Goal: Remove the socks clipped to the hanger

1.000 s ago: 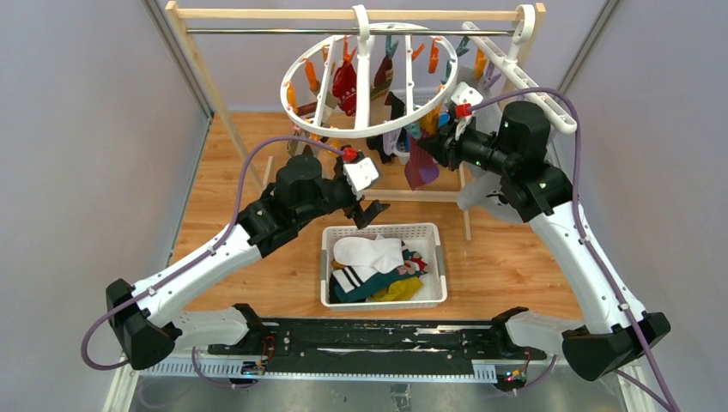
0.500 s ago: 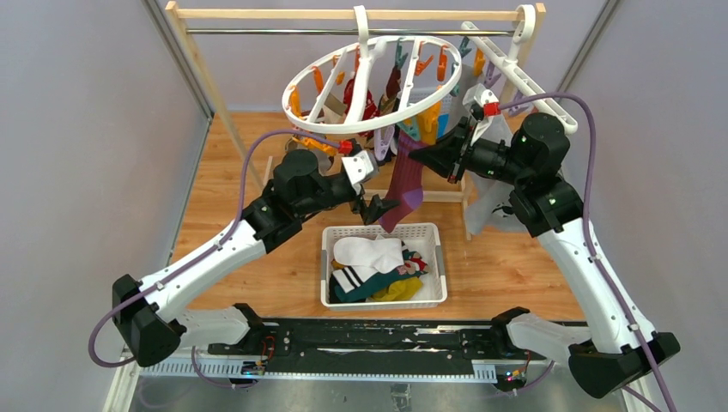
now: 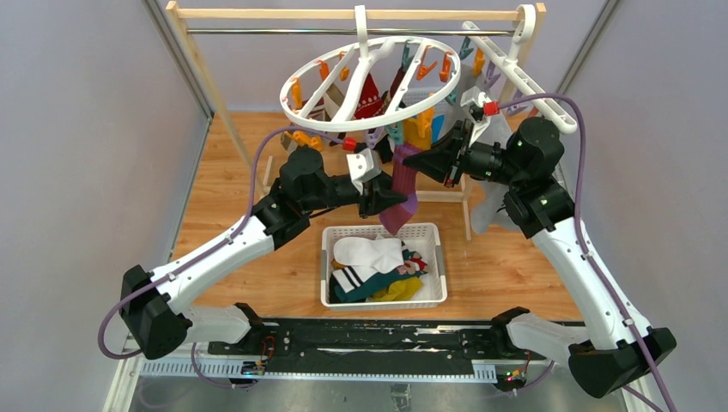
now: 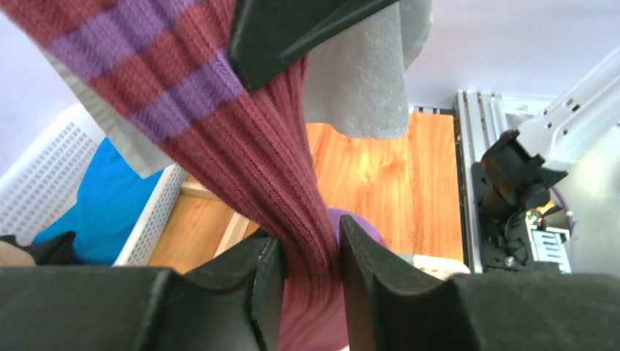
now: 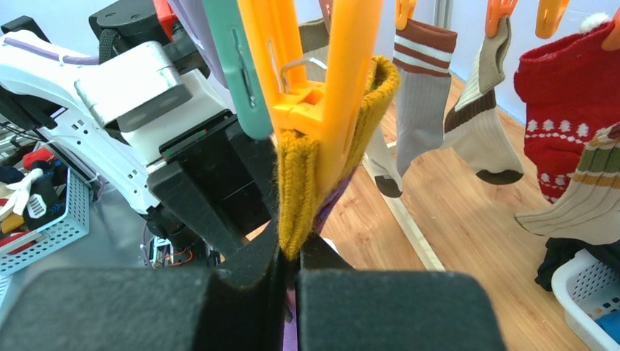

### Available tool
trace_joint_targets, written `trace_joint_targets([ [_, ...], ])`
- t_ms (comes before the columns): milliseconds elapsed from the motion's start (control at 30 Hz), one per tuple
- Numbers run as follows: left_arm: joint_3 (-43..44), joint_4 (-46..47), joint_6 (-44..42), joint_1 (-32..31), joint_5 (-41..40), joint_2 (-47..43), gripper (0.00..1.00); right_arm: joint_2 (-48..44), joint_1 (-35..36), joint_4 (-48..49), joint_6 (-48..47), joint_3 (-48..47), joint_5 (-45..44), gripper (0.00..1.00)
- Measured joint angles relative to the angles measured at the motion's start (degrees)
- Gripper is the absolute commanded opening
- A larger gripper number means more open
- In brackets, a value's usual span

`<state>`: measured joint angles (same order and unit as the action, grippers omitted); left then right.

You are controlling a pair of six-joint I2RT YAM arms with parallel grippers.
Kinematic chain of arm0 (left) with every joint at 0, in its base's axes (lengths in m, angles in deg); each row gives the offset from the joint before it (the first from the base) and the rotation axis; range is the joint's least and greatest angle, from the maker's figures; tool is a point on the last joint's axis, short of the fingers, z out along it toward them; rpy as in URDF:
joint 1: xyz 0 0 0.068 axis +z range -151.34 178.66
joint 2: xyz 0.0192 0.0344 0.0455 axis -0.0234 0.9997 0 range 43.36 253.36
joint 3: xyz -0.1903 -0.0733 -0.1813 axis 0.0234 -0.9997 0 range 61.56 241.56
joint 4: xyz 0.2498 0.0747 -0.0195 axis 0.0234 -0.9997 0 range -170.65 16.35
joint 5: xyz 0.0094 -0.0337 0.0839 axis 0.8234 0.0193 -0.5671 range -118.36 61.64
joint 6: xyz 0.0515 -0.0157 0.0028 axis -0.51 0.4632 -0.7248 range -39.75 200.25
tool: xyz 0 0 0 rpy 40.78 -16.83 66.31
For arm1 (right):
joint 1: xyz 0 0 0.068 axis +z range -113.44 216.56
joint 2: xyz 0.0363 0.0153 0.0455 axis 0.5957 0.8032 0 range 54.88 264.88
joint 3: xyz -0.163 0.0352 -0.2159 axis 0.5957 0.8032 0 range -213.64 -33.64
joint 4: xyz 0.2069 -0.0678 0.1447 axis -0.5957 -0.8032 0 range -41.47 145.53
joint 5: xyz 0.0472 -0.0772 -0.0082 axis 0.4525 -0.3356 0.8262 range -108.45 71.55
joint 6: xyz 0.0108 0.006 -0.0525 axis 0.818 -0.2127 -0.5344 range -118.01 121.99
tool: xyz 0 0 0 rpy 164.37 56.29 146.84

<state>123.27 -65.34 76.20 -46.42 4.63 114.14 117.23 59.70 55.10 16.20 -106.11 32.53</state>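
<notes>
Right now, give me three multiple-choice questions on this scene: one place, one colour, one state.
1. The white perforated plastic basket sits: A on the wooden floor; B on the rail; C atop the hanger.
2. The clip on the mustard cuff of the maroon-and-purple ribbed sock is: A teal; B orange; C purple.
3. The left gripper is: A open; B shut on that sock; C holding the basket.
Answers: 1A, floorboards surround it; 2B, the orange plastic clip bites the cuff; 3B, both fingers pinch the sock.

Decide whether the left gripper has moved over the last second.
Yes. The left gripper has shifted slightly right in the image, onto the purple sock.
</notes>
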Motion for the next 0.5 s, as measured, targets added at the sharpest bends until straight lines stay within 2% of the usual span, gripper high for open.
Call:
trace_joint_targets([
  [100, 0.0, 1.2, 1.4, 0.0, 1.2, 0.6, 0.02, 0.0, 0.0, 0.2, 0.4, 0.4, -0.2, 0.13],
  [133, -0.1, 1.7, 1.5, 0.0, 1.5, 0.8, 0.00, 0.0, 0.0, 0.2, 0.6, 0.4, -0.2, 0.21],
  [233, -0.7, 2.4, 2.1, 0.0, 1.9, 1.1, 0.00, -0.3, 0.0, 0.1, 1.1, 0.4, -0.5, 0.44],
  [300, -1.0, 2.4, 2.4, 0.0, 1.9, 1.1, 0.00, -0.6, -0.1, -0.7, 0.7, 0.2, -1.6, 0.54],
  [400, -1.3, 2.4, 2.7, 0.0, 1.9, 1.1, 0.00, -0.6, -0.2, -4.0, -0.9, -1.9, -4.7, 0.62],
  [500, -1.3, 2.5, 2.9, 0.0, 1.9, 1.1, 0.00, -0.5, -0.3, -6.9, -1.9, -5.4, -8.1, 0.64],
])
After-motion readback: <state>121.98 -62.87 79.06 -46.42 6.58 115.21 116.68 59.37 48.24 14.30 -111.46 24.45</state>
